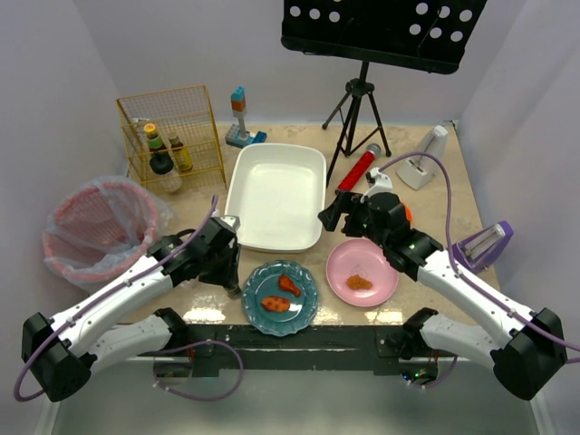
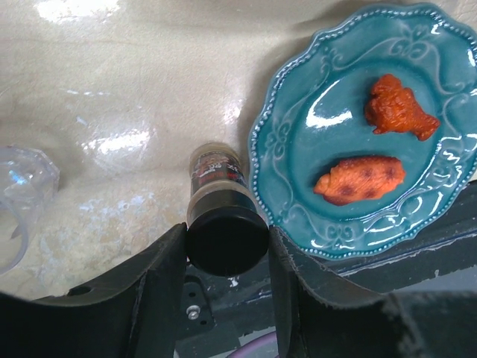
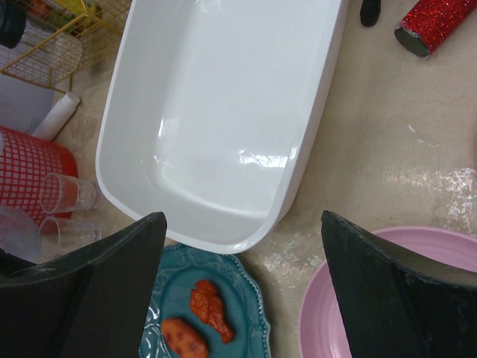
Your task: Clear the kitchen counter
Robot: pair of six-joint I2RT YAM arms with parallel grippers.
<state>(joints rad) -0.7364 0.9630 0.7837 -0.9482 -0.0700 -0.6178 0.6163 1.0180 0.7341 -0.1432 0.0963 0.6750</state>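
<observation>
My left gripper (image 2: 227, 250) clamps the jar (image 2: 216, 183) near the tub (image 3: 223, 149), the right gripper (image 3: 242, 220) gapes beside the tub, and both plates (image 1: 381, 263) sit uncleared on the counter (image 2: 149, 74), so I'm barely started.

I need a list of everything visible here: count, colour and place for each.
kitchen counter: one, beige, under everything.
tub: one, white, centre, empty.
teal plate: one, near edge, two orange food pieces.
pink plate: one, right of teal plate, one orange food piece.
spice jar: one, black cap, left of teal plate.
wire basket: one, yellow, far left corner, bottles inside.
bin: one, pink, left side.
clear cups: two, between bin and tub.
glitter tube: one, red, right of tub.
block stack: one, mostly blue, behind tub.
music stand: one, black, far side.
left gripper: black, fingers either side of the jar's cap.
right gripper: black, open, beside tub's right edge.
</observation>
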